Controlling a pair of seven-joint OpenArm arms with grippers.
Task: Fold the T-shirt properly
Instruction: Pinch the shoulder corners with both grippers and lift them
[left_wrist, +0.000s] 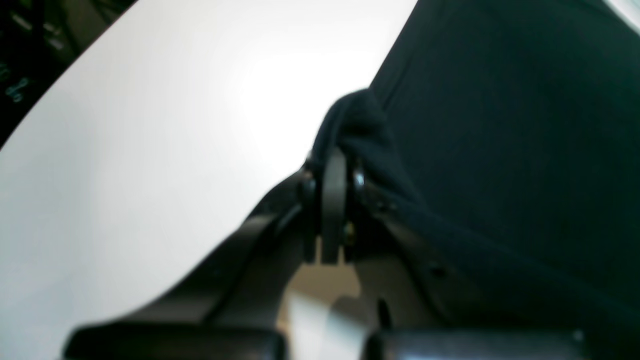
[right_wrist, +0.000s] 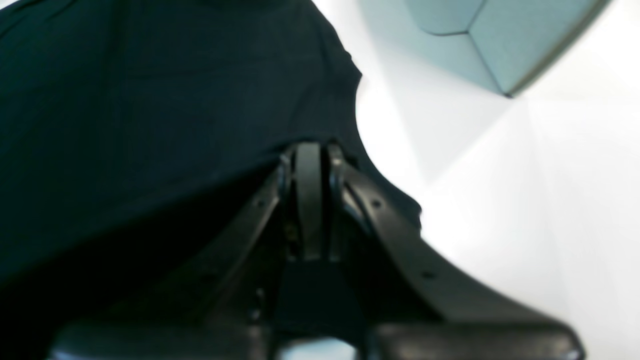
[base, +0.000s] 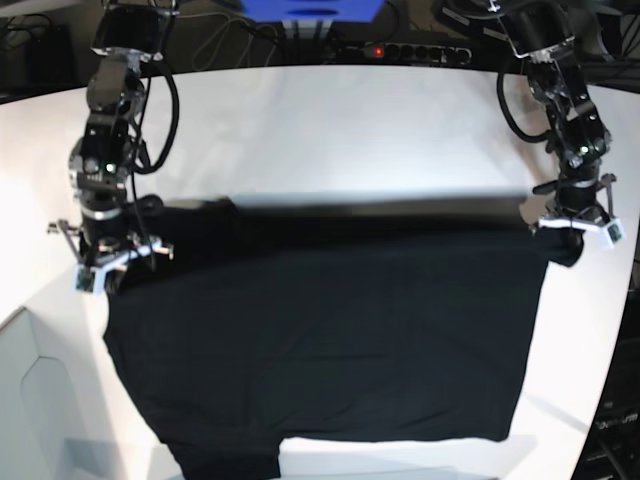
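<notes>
The left tool (left_wrist: 334, 165) was clamped on a bunched corner of the T-shirt (base: 330, 330), and the right tool (right_wrist: 309, 150) pinched the opposite corner. Between them the edge of the black cloth was stretched above the white desk (base: 330, 130).

I see the T-shirt (base: 330, 330) as soft, matt black cloth, finely ribbed in the wrist views, with no sheen. The worktop (base: 330, 130) under it looks smooth, white and slightly glossy, throwing back glare. My fingers (right_wrist: 308, 200) look like dark, smooth plastic with small metal screws, faintly shiny.
</notes>
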